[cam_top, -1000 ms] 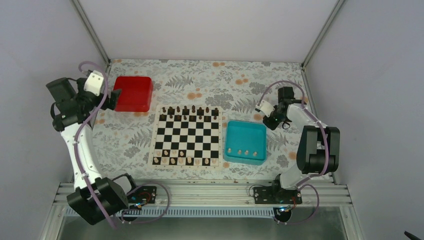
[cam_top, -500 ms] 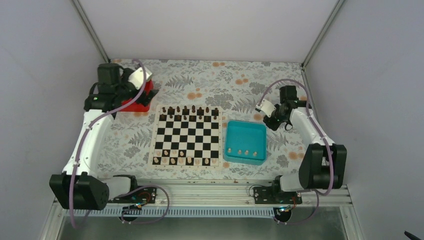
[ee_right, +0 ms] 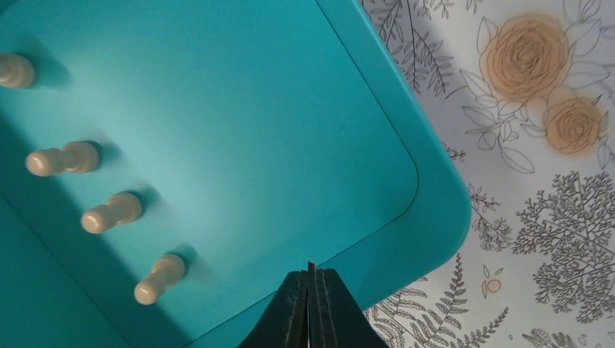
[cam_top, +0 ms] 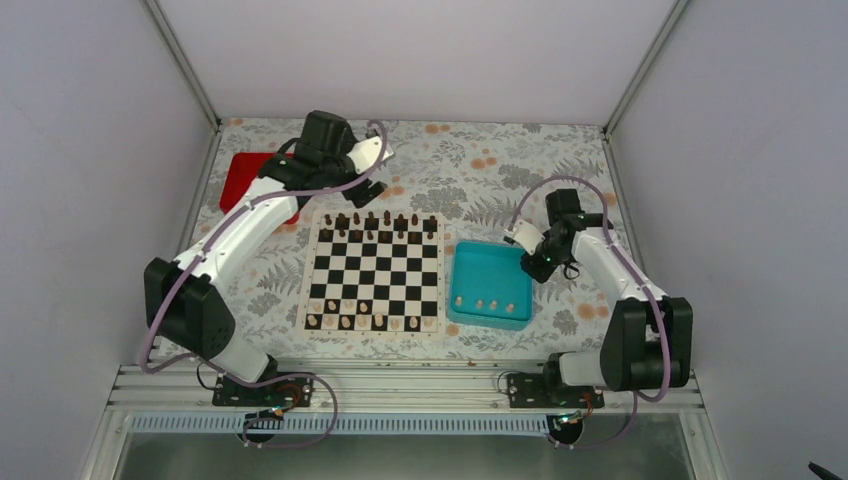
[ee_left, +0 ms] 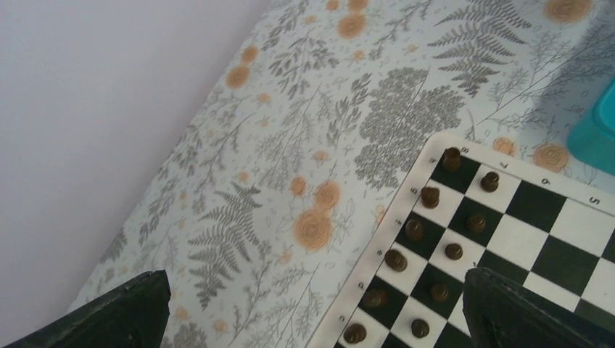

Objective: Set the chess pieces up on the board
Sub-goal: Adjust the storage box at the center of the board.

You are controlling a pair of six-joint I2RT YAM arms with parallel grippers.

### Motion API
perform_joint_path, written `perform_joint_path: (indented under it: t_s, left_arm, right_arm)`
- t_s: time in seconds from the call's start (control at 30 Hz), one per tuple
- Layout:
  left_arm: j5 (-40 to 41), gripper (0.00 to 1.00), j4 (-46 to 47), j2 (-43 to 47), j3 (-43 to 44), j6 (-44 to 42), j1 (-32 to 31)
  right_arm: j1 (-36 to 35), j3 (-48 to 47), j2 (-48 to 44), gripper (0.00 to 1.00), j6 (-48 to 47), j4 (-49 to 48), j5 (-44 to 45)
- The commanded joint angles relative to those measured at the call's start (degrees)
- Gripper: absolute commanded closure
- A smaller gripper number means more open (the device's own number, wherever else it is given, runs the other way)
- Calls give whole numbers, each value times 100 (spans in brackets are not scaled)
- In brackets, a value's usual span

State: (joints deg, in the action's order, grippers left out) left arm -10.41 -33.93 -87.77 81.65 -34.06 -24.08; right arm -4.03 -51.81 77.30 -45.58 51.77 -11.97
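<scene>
The right gripper (ee_right: 310, 279) hung with its fingers pressed together and nothing between them, over the lower right corner of the teal tray (ee_right: 435, 210) in its wrist view. Four light pawns (ee_right: 110, 212) stood in a row down the left of that view, well apart from the fingers. The left gripper (ee_left: 313, 297) had its fingers spread wide and empty, above the table just off a corner of the board (cam_top: 375, 275), near the dark pieces (cam_top: 385, 222) that filled the board's two upper rows in the top view. Light pieces (cam_top: 370, 322) lined the bottom row, and the row above them was partly bare.

The step in hand looked to be fetching a pawn with the right arm. To do it well, the fingers would need to part before descending, not among the pawns. An end pawn seemed the safest pick, since it had a neighbour on one side only. The grip belonged low on the stem, squarely, so the round head could not slip out. A straight lift clear of the rim should come before any sideways travel toward the partly bare row.
</scene>
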Motion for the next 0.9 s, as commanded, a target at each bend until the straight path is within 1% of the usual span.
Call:
perform_joint_path:
  t_s: [0.0,0.17,0.3,0.5,0.67,0.77,0.87]
  left_arm:
    - [271,0,10,-186,443,-136,-450]
    - [239,0,-18,-693,869,-116,-993]
    - [102,0,-60,-1199,1267,-71,-1261]
    - [81,0,-6,-1864,1749,-91,-1573]
    - [94,0,-130,-2568,2435,7,-1817]
    - [75,0,-52,-2801,2611,69,-1894]
    - [86,0,-49,-3067,2850,163,-1946]
  right_arm:
    - [-55,131,223,96,443,-351,420]
    - [-58,69,630,96,675,-703,947]
    - [-59,-199,1036,96,773,-987,1303]
    - [-55,-1091,1752,96,882,-1134,1616]
    - [-88,-2076,2603,96,891,-1098,1817]
    - [-188,-2601,3013,96,868,-1092,1813]
    - [-362,-2935,3187,96,847,-1278,1746]
